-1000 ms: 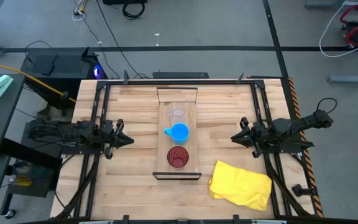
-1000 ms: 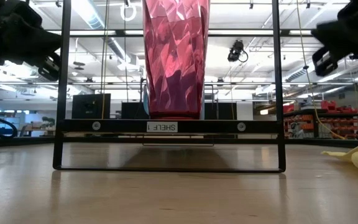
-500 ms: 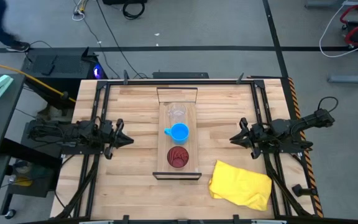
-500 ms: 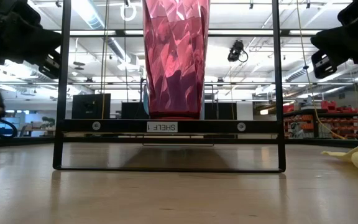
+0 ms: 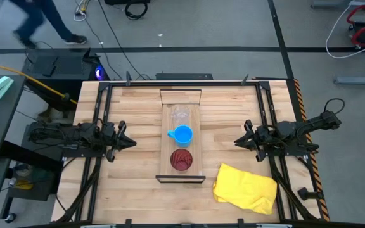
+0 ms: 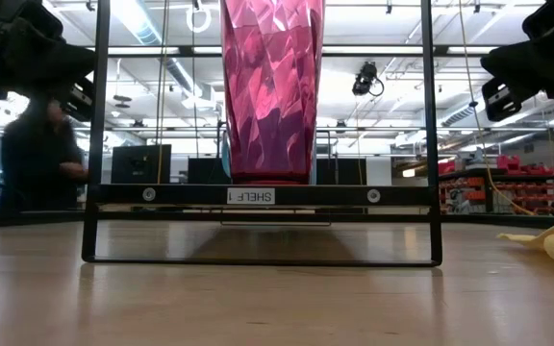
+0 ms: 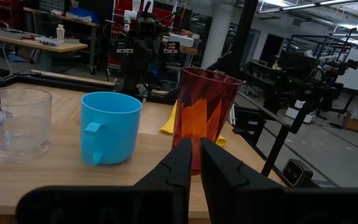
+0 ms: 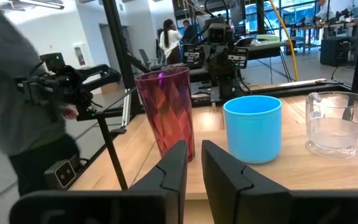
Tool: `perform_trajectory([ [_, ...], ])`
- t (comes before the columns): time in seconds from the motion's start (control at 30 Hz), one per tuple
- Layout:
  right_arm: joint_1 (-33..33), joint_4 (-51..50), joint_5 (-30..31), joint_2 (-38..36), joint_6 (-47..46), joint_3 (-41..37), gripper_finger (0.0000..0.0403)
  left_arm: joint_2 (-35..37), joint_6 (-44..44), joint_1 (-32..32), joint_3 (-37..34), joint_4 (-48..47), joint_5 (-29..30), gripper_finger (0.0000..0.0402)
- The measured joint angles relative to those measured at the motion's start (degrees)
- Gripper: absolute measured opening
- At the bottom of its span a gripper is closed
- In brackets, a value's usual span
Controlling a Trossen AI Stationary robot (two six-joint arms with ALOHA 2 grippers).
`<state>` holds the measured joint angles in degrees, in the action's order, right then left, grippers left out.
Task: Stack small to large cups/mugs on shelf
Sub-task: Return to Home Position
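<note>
On table centre, between the two arms, shelf (image 5: pixel 195 147) lies with its long axis running from front edge to back. All three cups stand on it, upright, mouths up, in one row along that axis.

Left gripper (image 5: pixel 134 142) hovers off the shelf's left side, right gripper (image 5: pixel 236 142) off its right. Both are well apart from the cups. Each has its fingers nearly together with a slim gap, holding nothing.

Homing, by my reading: draw each arm straight back, away from the shelf, with no swing toward brackets or cups. Right arm should keep above the cloth (image 5: pixel 246 188) near it.

- Red cup (image 5: pixel 181 160): front end, tall axis vertical.
- Blue mug (image 5: pixel 182 134): middle, handle pointing toward left arm.
- Clear cup (image 5: pixel 180 115): back end, handle direction unclear.
</note>
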<state>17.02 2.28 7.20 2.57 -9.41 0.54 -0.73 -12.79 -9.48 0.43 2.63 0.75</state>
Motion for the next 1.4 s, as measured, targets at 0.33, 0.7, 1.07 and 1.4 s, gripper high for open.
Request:
perform_trajectory([
  [0.33, 0.0, -0.02, 0.0, 0.0, -0.02, 0.02, 0.0056, 0.0, -0.02, 0.0, -0.02, 0.13, 0.0, 0.003],
  [0.7, 0.0, -0.02, 0.0, 0.0, -0.02, 0.04, 0.0056, 0.0, 0.02, 0.0, -0.02, 0.15, 0.0, 0.0037],
  [1.07, 0.0, -0.02, 0.0, 0.0, -0.02, 0.04, 0.0056, 0.0, 0.0, -0.01, -0.02, 0.13, 0.0, 0.0034],
  [1.4, 0.0, -0.02, 0.0, 0.0, -0.02, 0.04, 0.0056, 0.0, 0.02, -0.02, -0.02, 0.11, 0.0, 0.0031],
])
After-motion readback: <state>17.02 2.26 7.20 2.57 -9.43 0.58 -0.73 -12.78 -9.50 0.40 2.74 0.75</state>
